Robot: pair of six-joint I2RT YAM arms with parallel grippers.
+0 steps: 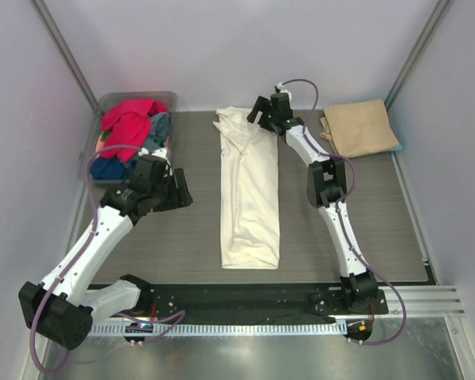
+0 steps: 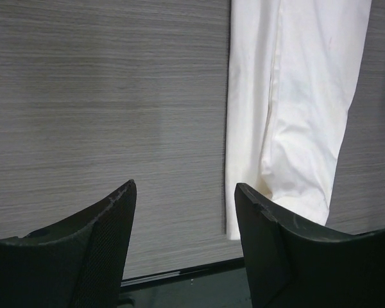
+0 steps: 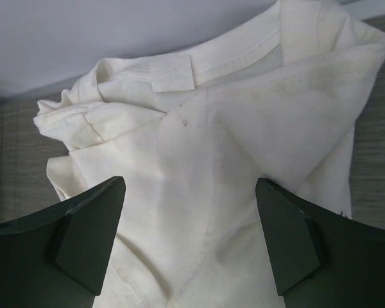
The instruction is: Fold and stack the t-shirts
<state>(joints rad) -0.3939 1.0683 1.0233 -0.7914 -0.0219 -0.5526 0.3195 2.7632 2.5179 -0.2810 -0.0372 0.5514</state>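
The tan shirt lies folded beside the right claw, the cream shirt under it is only a long strip, more shirts wait in the tub beyond the left claw, and both claws gape empty.

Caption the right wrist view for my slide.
Open right pincer over the collar end of the cream-white t-shirt on the wood-grain table.

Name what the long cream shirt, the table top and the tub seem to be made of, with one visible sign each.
Cream shirt: soft matt cloth, probably cotton knit; it creases and shows stitched neckline seams.
Table top: probably grey wood-grain laminate, matt; fine parallel streaks.
Tub: seemingly translucent grey plastic; clothes' colours show faintly through its wall.
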